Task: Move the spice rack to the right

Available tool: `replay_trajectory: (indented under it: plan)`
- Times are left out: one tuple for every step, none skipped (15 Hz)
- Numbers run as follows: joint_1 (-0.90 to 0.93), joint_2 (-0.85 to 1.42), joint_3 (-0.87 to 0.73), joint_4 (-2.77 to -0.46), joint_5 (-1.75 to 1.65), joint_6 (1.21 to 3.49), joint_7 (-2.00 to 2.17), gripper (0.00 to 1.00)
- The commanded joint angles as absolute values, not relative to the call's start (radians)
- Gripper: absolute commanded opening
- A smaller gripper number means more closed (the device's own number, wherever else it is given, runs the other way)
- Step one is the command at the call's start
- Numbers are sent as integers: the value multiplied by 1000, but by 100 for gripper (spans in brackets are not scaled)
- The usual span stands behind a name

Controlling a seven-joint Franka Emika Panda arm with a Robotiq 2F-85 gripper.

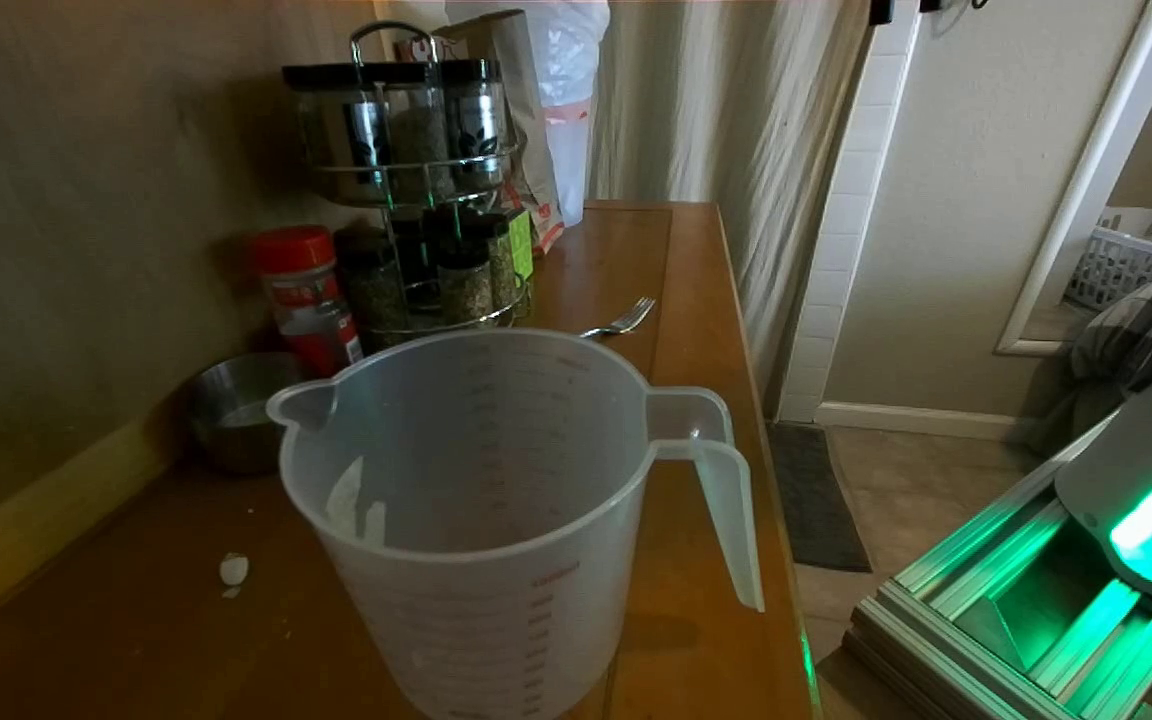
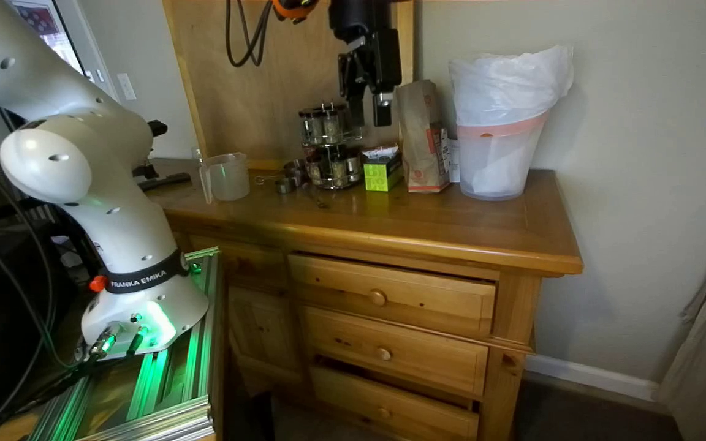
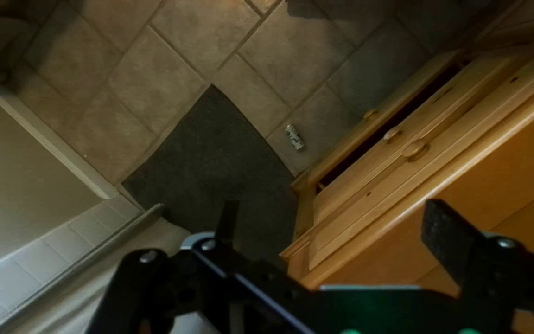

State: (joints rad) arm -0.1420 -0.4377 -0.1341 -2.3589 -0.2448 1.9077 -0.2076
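The spice rack [image 1: 423,130] is a two-tier metal carousel of jars with a handle on top. It stands upright on the wooden dresser top [image 1: 681,300], near the back wall. It also shows in an exterior view [image 2: 331,168]. My gripper [image 2: 369,116] hangs pointing down and appears just right of the rack's upper tier there, partly overlapping it in the picture; how far in front it is I cannot tell. In the wrist view my gripper [image 3: 332,206] is open, with nothing between its fingers. The rack is out of the wrist view.
A translucent jug [image 1: 536,600] stands left of the rack in an exterior view [image 2: 228,177]. A red-lidded jar [image 1: 301,290], metal cup [image 1: 241,415] and fork [image 1: 626,318] are near the rack. Right of it stand a green box [image 2: 379,174], paper bag [image 2: 420,135] and lined bin [image 2: 494,159].
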Motion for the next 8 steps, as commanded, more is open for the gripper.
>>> replay_trajectory:
  plan:
    - [-60,-428,-137,-2341,-160,1852,-339,100]
    - [-36,-424,-127,-2339,-141,1837,-362,100]
    - [-7,-418,-110,-2338,-120,1819,-373,100]
    - [22,-413,-94,-2336,-100,1802,-385,100]
    - [52,-410,-78,-2330,-77,1788,-401,100]
    - [81,-407,-63,-2320,-57,1776,-420,100]
    - [109,-403,-48,-2312,-40,1776,-439,100]
    - [134,-397,-37,-2304,-25,1779,-465,100]
